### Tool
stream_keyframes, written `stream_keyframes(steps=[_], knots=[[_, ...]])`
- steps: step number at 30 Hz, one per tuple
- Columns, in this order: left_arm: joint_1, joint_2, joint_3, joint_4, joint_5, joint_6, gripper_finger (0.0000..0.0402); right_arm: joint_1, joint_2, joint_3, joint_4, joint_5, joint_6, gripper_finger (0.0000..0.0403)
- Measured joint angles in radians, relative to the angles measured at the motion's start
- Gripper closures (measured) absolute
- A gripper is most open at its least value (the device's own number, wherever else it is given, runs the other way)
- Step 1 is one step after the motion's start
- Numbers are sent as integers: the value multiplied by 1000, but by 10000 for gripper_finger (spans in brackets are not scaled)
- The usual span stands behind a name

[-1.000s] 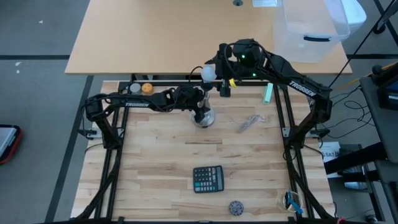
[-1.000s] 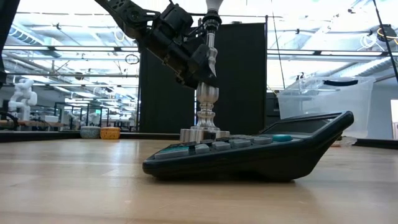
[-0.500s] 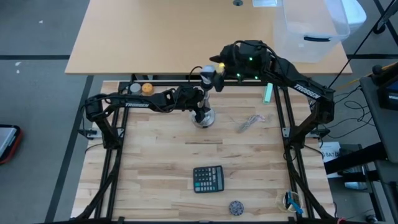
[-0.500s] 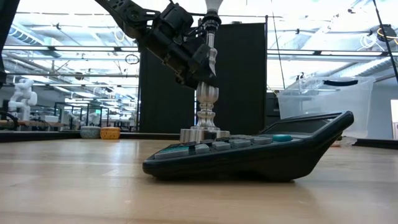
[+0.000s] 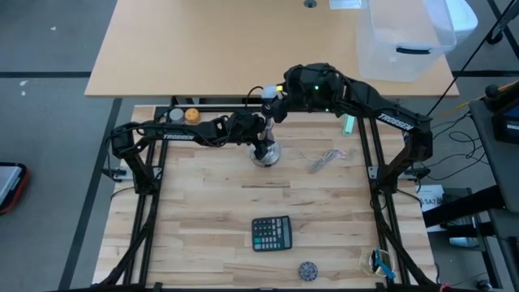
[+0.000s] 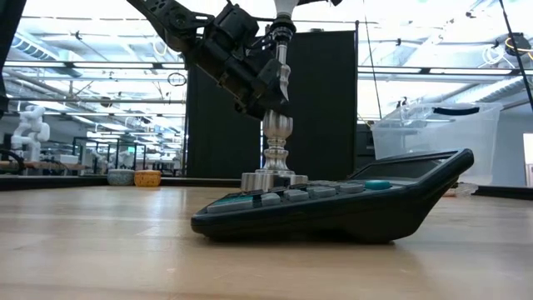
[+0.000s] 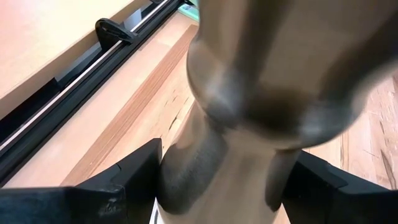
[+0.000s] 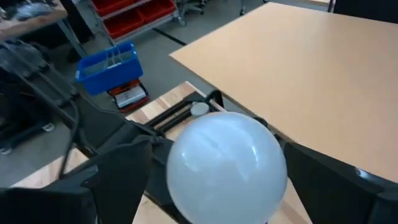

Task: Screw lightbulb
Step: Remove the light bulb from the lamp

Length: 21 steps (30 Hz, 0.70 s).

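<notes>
The silver stand (image 5: pixel 265 153) rests by its round base on the wooden table, toward the far edge, and my left gripper (image 5: pixel 260 135) is shut on its stem. The frosted white lightbulb (image 8: pixel 227 165) sits upright on top of the stand with its base in the socket (image 6: pixel 283 32). My right gripper (image 8: pixel 219 148) is open, high over the stand. One finger stands on each side of the globe; I cannot tell whether they touch it. From above, the right gripper (image 5: pixel 277 92) covers most of the bulb (image 5: pixel 267 92). My left gripper pinches the stand's narrow stem (image 7: pixel 217 168) between its two fingers (image 7: pixel 134 177), above the bulged knob (image 6: pixel 277 127) and below the socket. The fingers come from the table's left, slanting down, and lie across the stem. The stand is upright, its base on the table.
A black calculator (image 5: pixel 271 233) lies in the near middle of the table and a small round thing (image 5: pixel 307 269) at the near edge. A tangle of wire (image 5: pixel 326 159) lies right of the stand. An orange ball (image 5: pixel 192 114) sits far left, a clear bin (image 5: pixel 401 40) beyond the table.
My right gripper has rolled about the line it points along. It started beside the bulb and now has its fingers around the globe. The stand, the bulb and my left gripper have kept still.
</notes>
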Motion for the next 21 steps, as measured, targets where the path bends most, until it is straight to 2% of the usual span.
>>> stream_keyframes(steps=[6,12,16,21], knots=[[0,0,0,0,0,-1,138,4,31,0,1,18,-25,67],[1,0,0,0,0,-4,138,6,35,0,15,16,-81,136],[1,0,0,0,-1,-3,138,6,33,0,10,5,-126,137],[1,0,0,1,4,3,138,-10,29,1,-11,-91,-217,137]])
